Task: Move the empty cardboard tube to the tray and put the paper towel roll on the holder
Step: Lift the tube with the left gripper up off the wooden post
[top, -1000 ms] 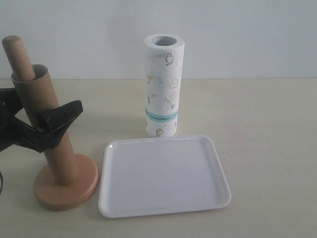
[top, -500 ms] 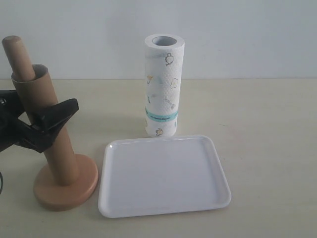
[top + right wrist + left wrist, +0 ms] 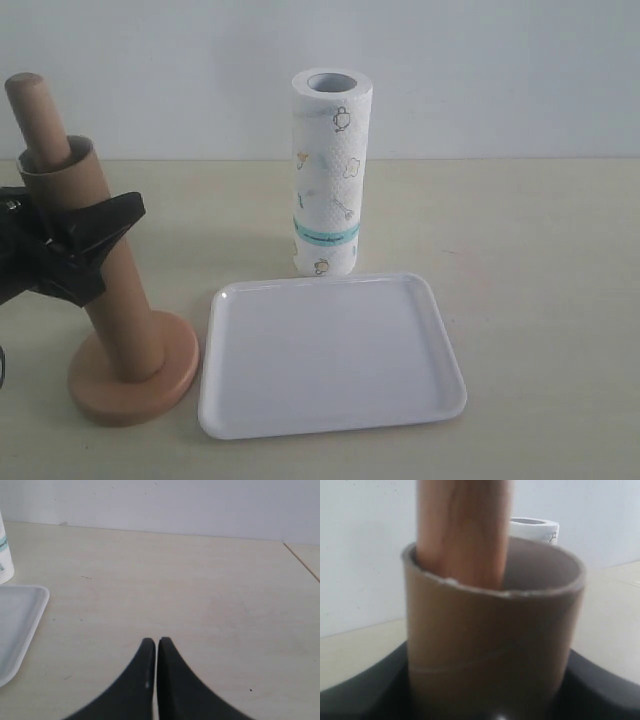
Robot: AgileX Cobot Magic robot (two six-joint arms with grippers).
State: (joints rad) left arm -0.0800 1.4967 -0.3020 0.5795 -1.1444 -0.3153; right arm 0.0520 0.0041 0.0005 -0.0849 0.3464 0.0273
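Note:
The empty cardboard tube (image 3: 122, 300) stands sleeved over the holder's pole (image 3: 36, 112), which rises from its round disc base (image 3: 135, 388) at the left. My left gripper (image 3: 100, 228) is shut on the tube's upper part. In the left wrist view the tube (image 3: 490, 635) fills the space between the black fingers (image 3: 355, 695), with the pole (image 3: 462, 530) sticking out of it. The paper towel roll (image 3: 331, 170) stands upright behind the white tray (image 3: 330, 350). My right gripper (image 3: 154, 641) is shut on nothing, above bare table.
The table (image 3: 540, 260) is light beige with a plain white wall behind it. In the right wrist view a tray corner (image 3: 17, 625) and the edge of the roll (image 3: 4, 555) show at one side.
The left gripper's visible finger has drawn in leftward against the tube, and the tube now leans slightly differently on the pole. The roll and the tray have not moved.

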